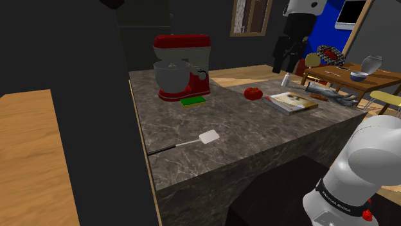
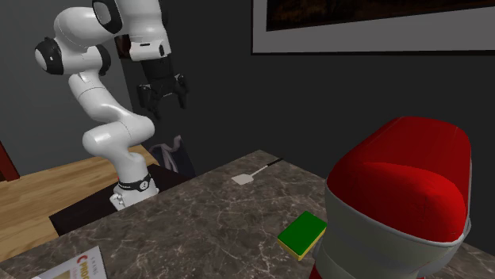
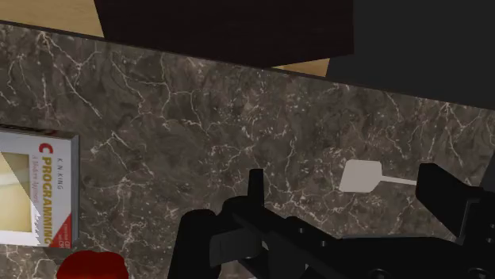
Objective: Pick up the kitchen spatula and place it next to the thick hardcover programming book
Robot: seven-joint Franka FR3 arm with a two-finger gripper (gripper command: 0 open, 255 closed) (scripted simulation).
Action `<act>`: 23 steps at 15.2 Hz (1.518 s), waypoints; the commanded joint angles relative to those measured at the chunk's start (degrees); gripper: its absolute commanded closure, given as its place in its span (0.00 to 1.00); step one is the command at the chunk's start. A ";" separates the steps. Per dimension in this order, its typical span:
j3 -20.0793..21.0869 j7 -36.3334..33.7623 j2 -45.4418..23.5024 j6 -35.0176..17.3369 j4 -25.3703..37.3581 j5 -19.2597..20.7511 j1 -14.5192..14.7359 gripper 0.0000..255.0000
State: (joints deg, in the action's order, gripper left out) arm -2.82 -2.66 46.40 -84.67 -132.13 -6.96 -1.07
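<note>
One dark stone countertop with white veins [image 1: 257,144] carries all the things. Starting from the shoulder view's left, a spatula with a flat white blade and a thin dark handle [image 1: 207,137] lies flat on the stone by itself, and its handle points toward the counter's left edge. Behind it stands a red stand mixer with a grey bowl [image 1: 181,67]. A green sponge with a yellow underside [image 1: 193,101] lies just beside the mixer's base. Further right is a small red object [image 1: 253,93], then a thick book with a white and tan cover [image 1: 292,101]. It lies flat, well apart from the spatula, and in the wrist view the cover reads "C PROGRAMMING". The all-black gripper [image 2: 163,105] hangs high above the counter, its two fingers spread apart with nothing between them.
</note>
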 commanded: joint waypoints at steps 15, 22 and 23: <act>2.28 23.35 -21.70 -23.45 -0.48 0.49 11.45 0.00; 4.87 33.62 -33.06 -32.85 2.41 0.86 16.23 0.00; 5.31 34.99 -34.63 -34.07 2.90 0.99 16.86 0.00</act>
State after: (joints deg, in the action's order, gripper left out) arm 2.12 30.69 13.09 -117.30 -129.26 -6.08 15.17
